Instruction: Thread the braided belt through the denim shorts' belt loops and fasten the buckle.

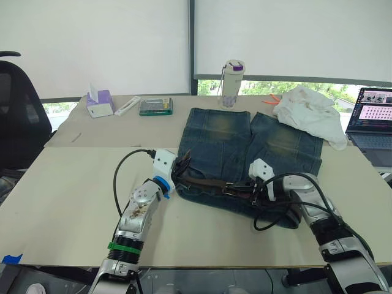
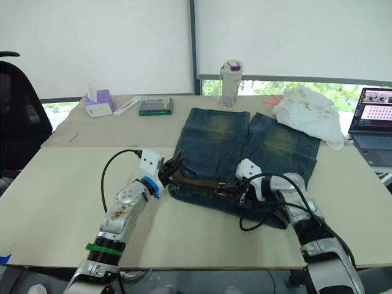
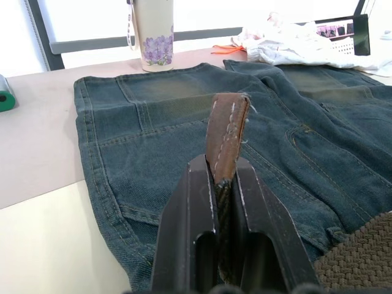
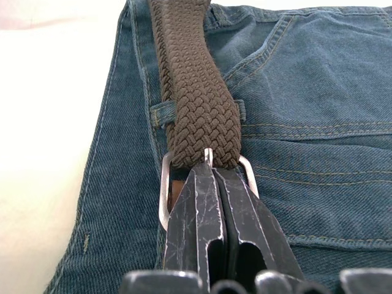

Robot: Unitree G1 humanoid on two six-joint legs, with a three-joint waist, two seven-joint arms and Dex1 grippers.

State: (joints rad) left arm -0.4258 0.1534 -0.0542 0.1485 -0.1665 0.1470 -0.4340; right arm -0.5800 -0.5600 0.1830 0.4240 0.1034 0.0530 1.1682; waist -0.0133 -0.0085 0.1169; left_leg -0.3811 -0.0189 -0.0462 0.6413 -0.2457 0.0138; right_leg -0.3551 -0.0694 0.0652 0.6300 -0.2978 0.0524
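On a pale tabletop (image 1: 67, 190), the denim shorts (image 1: 245, 147) lie flat, waistband toward the robot and legs pointing away, the faded blue cloth worn yellowish across both legs. At the waistband's left end, the left gripper (image 3: 217, 202) is clenched on the braided belt (image 1: 208, 181), its two black fingers (image 3: 190, 226) pinching the smooth brown leather tip, which stands upright between them with a line of pale stitching along its edge. From there the dark brown woven strap runs across the waistband toward the right. At the right of the waistband, the right gripper (image 4: 211, 177) has its scuffed black fingers (image 4: 196, 226) pressed together at the buckle (image 4: 165, 196), whose silver rectangular frame shows on either side of the fingertips, with the prong rising at the centre against the braid. Just beyond the buckle, the strap lies over one of the belt loops (image 4: 162, 113), a narrow strip of the same stitched denim. Farther back stand a tissue box (image 1: 99, 103), a green case with a clear lid, a flowered cup (image 1: 233, 76), a crumpled white cloth (image 1: 309, 113) and, at far right, an open laptop (image 1: 372, 119).
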